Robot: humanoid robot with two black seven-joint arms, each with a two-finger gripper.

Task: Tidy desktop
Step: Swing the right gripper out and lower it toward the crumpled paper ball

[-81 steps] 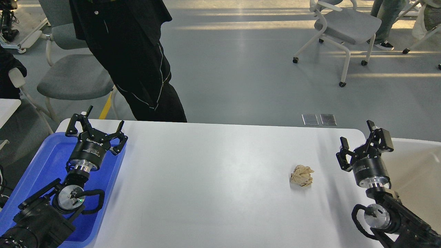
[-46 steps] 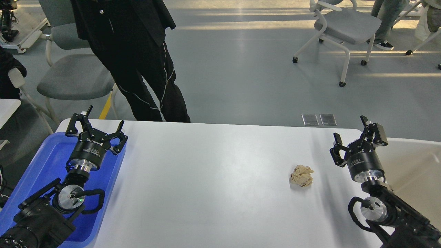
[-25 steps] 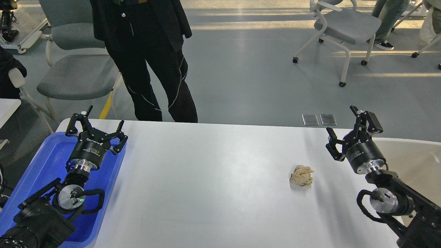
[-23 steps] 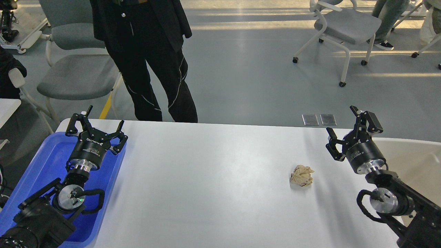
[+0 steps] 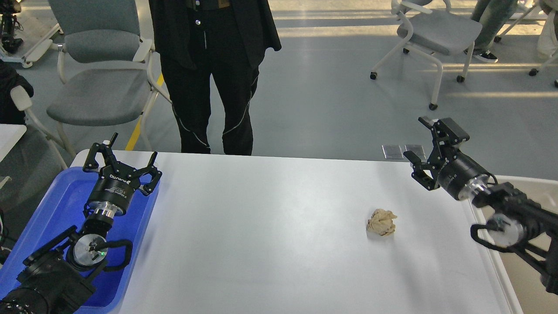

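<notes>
So the right gripper point(image 5: 422, 138) sits at the right of the frame, black two-finger claw spread wide with nothing in it, hanging over the far right corner of the desktop point(image 5: 270, 235), that big smooth white rectangular top with rounded corners filling the lower half of the frame. Below and left of it, well apart, lies a crumpled beige paper wad point(image 5: 381, 222) right on the white surface, all creases and folds. The off-white rectangular bin point(image 5: 529, 187) peeks out behind the right arm. Over at the left, the left gripper point(image 5: 120, 159) is also splayed open and empty, above the far end of a glossy blue plastic tray point(image 5: 48, 209). Past the table's far edge stands a person in black clothes point(image 5: 213, 74), plus grey padded chairs point(image 5: 98, 83) on a grey floor.
</notes>
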